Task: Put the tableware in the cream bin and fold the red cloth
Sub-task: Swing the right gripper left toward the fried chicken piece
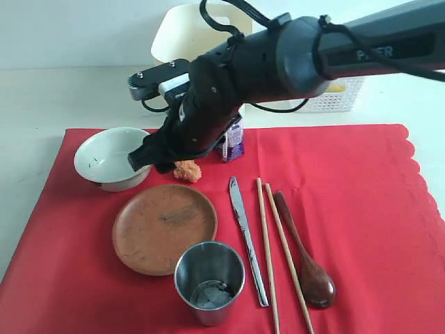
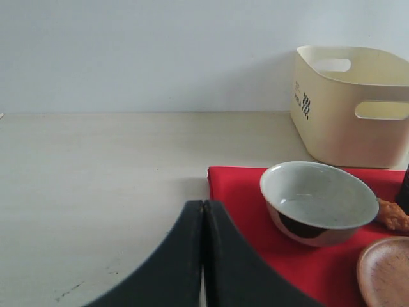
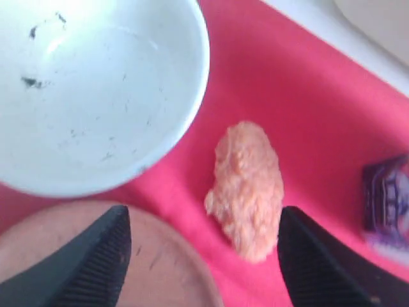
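The red cloth (image 1: 361,202) lies flat under a pale bowl (image 1: 108,156), brown plate (image 1: 163,226), steel cup (image 1: 209,280), knife (image 1: 245,233), chopsticks (image 1: 272,243) and dark wooden spoon (image 1: 306,261). The cream bin (image 1: 182,31) stands behind the cloth, partly hidden by the arm. My right gripper (image 1: 154,164) reaches across and hangs open, low between bowl (image 3: 96,89) and plate (image 3: 140,268), holding nothing (image 3: 204,224). My left gripper (image 2: 203,208) is shut and empty over bare table, left of the cloth corner (image 2: 255,192) and bowl (image 2: 317,195).
An orange food lump (image 1: 187,170) lies on the cloth just inside one right finger (image 3: 248,185). A purple carton (image 1: 231,142) stands behind it. A white lattice basket (image 1: 341,94) sits at the back right. Pale tabletop (image 2: 96,192) lies left of the cloth.
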You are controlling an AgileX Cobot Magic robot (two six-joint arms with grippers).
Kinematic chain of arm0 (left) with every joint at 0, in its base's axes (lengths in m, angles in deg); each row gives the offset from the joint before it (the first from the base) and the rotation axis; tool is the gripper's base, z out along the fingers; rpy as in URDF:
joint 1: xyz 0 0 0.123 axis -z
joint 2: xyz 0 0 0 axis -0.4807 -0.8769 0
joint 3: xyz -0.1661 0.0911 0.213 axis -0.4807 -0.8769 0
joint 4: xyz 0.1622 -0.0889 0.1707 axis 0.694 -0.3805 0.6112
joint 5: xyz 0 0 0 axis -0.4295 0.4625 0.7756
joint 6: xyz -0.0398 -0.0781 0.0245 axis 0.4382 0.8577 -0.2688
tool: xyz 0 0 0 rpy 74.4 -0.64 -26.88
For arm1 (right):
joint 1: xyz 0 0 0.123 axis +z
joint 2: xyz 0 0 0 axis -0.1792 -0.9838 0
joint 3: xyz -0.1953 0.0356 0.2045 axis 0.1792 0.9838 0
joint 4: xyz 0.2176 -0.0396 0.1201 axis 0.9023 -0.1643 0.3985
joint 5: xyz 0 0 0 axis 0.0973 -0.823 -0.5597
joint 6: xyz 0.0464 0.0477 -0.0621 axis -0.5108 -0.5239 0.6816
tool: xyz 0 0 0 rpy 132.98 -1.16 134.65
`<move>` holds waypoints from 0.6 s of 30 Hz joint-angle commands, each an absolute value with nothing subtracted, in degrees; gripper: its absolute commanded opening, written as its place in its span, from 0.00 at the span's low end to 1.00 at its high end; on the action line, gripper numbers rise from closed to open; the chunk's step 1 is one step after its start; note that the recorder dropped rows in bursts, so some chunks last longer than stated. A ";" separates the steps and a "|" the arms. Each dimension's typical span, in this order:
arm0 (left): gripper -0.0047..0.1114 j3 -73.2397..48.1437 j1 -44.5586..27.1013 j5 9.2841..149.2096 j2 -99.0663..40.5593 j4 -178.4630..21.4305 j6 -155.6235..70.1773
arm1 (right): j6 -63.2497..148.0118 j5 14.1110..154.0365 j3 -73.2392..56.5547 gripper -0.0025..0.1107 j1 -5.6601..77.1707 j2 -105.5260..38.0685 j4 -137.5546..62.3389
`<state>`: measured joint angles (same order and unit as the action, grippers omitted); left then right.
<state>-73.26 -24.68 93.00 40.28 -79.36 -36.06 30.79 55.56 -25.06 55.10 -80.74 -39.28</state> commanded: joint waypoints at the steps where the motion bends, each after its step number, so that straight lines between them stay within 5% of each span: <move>1: 0.05 -73.24 -24.80 92.87 40.56 -79.31 -36.09 | 31.17 51.83 -31.18 0.58 55.25 -84.66 -43.73; 15: 0.05 -73.24 -24.80 92.87 40.56 -79.31 -36.09 | 28.52 50.93 -34.55 0.58 54.51 -92.12 -51.10; 18: 0.05 -73.24 -24.80 92.87 40.56 -79.31 -36.09 | 28.52 51.45 -34.55 0.52 54.51 -92.22 -51.10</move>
